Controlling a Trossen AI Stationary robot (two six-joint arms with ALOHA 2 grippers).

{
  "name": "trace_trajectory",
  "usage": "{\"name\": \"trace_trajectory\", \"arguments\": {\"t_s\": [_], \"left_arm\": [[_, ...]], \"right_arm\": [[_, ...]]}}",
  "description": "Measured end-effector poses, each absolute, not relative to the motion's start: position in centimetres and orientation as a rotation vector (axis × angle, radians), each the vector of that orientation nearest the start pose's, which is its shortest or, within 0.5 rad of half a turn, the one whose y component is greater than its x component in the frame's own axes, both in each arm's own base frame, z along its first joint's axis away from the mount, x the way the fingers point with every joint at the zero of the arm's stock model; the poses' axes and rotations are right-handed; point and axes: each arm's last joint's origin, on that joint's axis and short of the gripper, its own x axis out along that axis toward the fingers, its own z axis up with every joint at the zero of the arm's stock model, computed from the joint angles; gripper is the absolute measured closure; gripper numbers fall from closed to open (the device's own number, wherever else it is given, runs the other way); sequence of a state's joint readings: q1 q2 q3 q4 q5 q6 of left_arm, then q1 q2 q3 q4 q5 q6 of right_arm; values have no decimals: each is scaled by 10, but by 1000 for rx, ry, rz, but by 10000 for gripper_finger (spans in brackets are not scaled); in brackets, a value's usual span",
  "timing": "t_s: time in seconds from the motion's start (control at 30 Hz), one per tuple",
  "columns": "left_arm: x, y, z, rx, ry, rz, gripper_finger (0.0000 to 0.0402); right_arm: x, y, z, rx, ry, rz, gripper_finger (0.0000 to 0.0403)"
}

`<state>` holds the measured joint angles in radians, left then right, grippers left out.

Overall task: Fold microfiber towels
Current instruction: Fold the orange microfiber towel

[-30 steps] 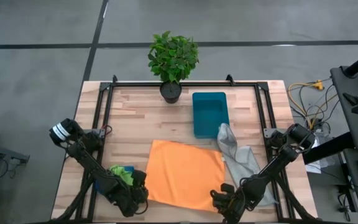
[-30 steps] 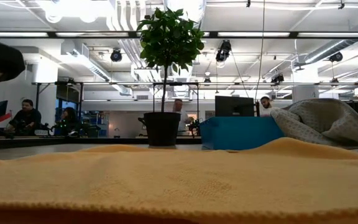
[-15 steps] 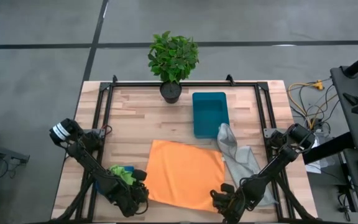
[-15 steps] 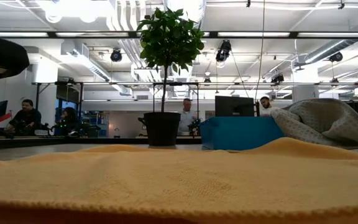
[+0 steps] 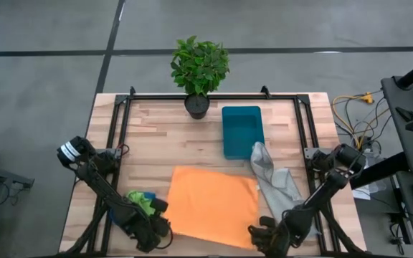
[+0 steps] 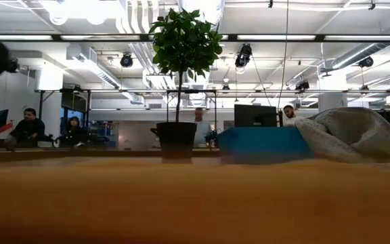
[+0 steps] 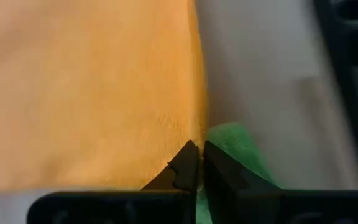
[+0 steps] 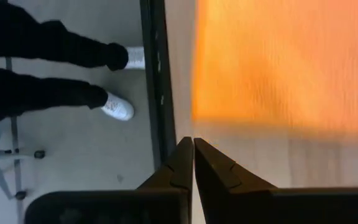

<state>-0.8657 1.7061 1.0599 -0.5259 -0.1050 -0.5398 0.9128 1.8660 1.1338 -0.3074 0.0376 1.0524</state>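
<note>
Orange towel (image 5: 212, 206) lies flat, both closed end effectors at its near corners.

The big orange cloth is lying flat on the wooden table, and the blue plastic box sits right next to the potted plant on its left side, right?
Not quite. In the high view the teal-blue plastic box sits to the right of the potted plant. The big orange cloth does lie flat on the wooden table.

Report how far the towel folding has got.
Done: nothing looks folded. The orange towel lies flat, the grey towel is crumpled by the teal bin, the green towel is bunched.
In hand: left gripper and right gripper are shut at the orange towel's near corners.
Left: every fold.
</note>
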Motion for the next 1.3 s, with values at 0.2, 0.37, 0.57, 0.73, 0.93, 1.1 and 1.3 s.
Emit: {"name": "trace_trajectory", "arguments": {"t_s": [0.2, 0.37, 0.57, 0.73, 0.93, 1.1, 1.3], "left_arm": [[211, -250, 181, 44, 1187, -466, 401], [209, -244, 200, 23, 1124, -469, 401], [206, -235, 204, 27, 1099, -444, 401], [206, -232, 203, 25, 1103, -435, 401], [206, -231, 201, 23, 1105, -433, 401], [207, -230, 201, 21, 1108, -435, 401], [207, -230, 201, 18, 1109, -436, 402]], "right_arm": [[220, 298, 157, 460, 1204, 234, 394], [224, 293, 171, 488, 1163, 243, 394], [235, 290, 176, 532, 1058, 207, 393], [239, 294, 183, 523, 903, 187, 356], [243, 297, 171, 490, 910, 180, 265], [248, 306, 163, 380, 920, 240, 208], [251, 312, 143, 241, 1035, 211, 212]]}}
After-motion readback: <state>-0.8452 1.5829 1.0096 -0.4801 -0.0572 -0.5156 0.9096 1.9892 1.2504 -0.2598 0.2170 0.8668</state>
